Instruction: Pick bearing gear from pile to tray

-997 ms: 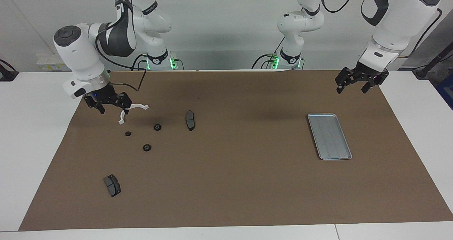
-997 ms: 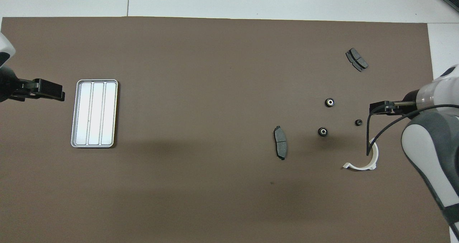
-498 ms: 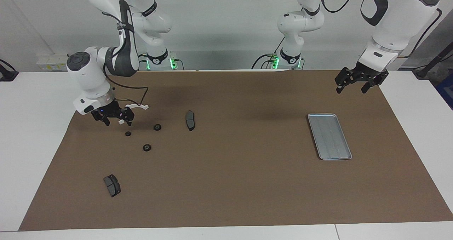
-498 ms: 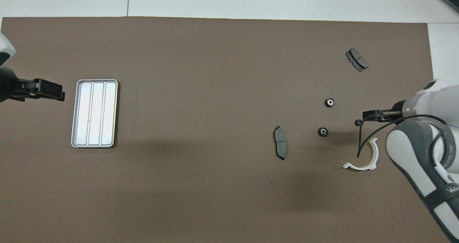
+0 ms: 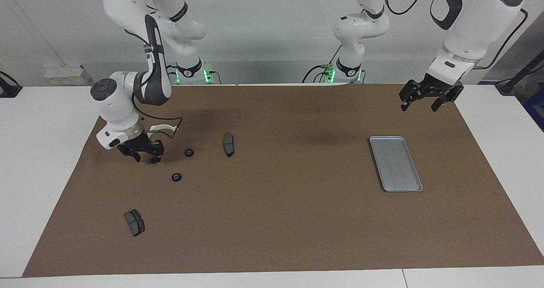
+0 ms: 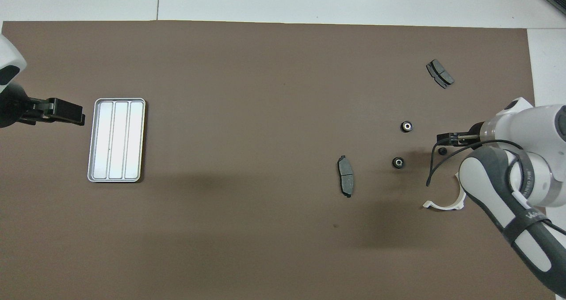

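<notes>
Two grippers worked the table: the right gripper (image 5: 145,156) hung low at a small black gear (image 5: 153,160) in the pile, its grip unreadable; the left gripper (image 5: 426,100) waited spread above the mat, near the tray (image 5: 395,163).

White table (image 5: 38,160) carries big brown mat (image 5: 272,220) over most of top. Plain pale grey wall (image 5: 263,29) stands at robots' end. Small white box (image 5: 63,74) sits at wall foot, toward right arm's end. Light is even, shadows on mat soft.
</notes>
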Motion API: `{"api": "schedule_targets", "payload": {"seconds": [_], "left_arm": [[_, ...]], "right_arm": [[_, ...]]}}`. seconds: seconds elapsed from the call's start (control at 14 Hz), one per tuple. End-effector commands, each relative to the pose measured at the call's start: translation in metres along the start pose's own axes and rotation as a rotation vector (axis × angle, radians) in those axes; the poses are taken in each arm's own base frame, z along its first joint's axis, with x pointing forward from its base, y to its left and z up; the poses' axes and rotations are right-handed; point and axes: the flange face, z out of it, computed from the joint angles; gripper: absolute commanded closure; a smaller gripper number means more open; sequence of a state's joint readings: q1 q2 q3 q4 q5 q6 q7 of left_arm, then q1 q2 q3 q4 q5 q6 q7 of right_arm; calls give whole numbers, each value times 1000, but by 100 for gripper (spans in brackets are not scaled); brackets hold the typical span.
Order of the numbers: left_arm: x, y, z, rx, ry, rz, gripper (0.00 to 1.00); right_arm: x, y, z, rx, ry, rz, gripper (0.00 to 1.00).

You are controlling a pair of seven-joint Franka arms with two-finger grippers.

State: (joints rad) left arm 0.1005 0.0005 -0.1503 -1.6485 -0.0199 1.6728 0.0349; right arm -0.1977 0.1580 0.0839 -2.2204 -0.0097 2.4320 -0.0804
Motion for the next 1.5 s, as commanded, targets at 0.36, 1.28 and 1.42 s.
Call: {"api": "schedule_targets", "payload": {"seconds": [0.36,1.28,1.42], "left_arm": [[-8,-9,-3,-8,17,1,0],[-4,31,-2,-14,50,37,0],[-6,56,1,-18,43,-23,0]], "right_arm": [[-20,-2,12,2,-6,-24,47],[19,-61,-54,9,78,40,100],[26,-108,-63,19,95,88,100]]}}
